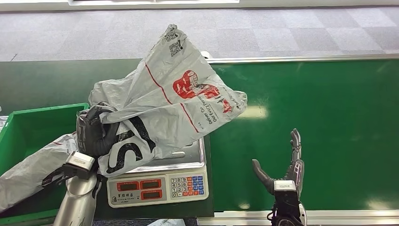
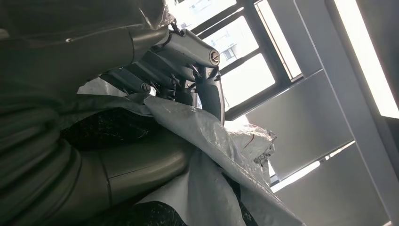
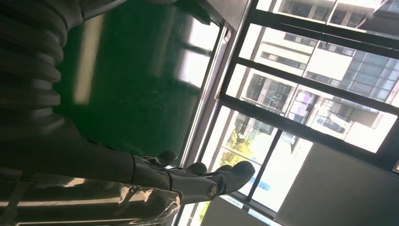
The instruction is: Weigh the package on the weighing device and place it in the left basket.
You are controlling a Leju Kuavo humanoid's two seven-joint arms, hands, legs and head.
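The left robot hand [image 1: 95, 132] grips the grey package [image 1: 167, 101] at its near left edge; the bag appears lifted, draped over the scale [image 1: 160, 181]. The right robot hand [image 1: 287, 169], fingers spread and empty, hovers over the green bench [image 1: 329, 117]. The green basket [image 1: 28, 127] sits left.

Showing on inspection: several grey packages [image 1: 164, 103], one weighing scale [image 1: 160, 181], one green basket [image 1: 28, 127], one green conveyor belt [image 1: 320, 122], and two robot hands, left hand [image 1: 94, 132] and right hand [image 1: 287, 172].
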